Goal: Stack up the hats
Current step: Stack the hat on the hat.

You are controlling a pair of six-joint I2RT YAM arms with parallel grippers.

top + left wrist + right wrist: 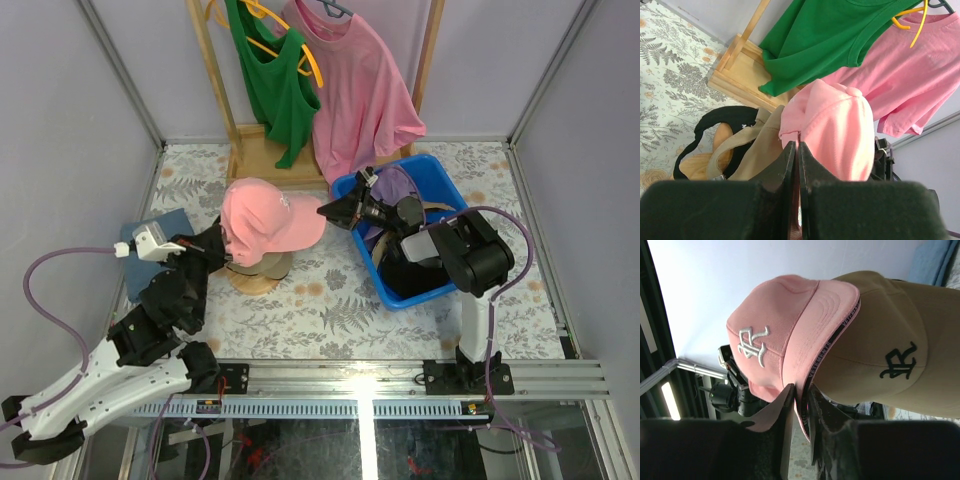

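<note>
The floral table (330, 300) carries a blue bin (446, 180) at right, with a lavender cap (392, 185) lying inside it. Left of the bin, the pink cap (262, 215) sits on top of the tan cap (268, 266), which lies over a black cap (695, 140) on the wooden stand (250, 285). The left gripper (796, 160) is closed on the pink cap's rear edge, and the right gripper (801, 400) has its jaws slightly apart with the pink brim between them, though it cannot be told whether they grip it.
</note>
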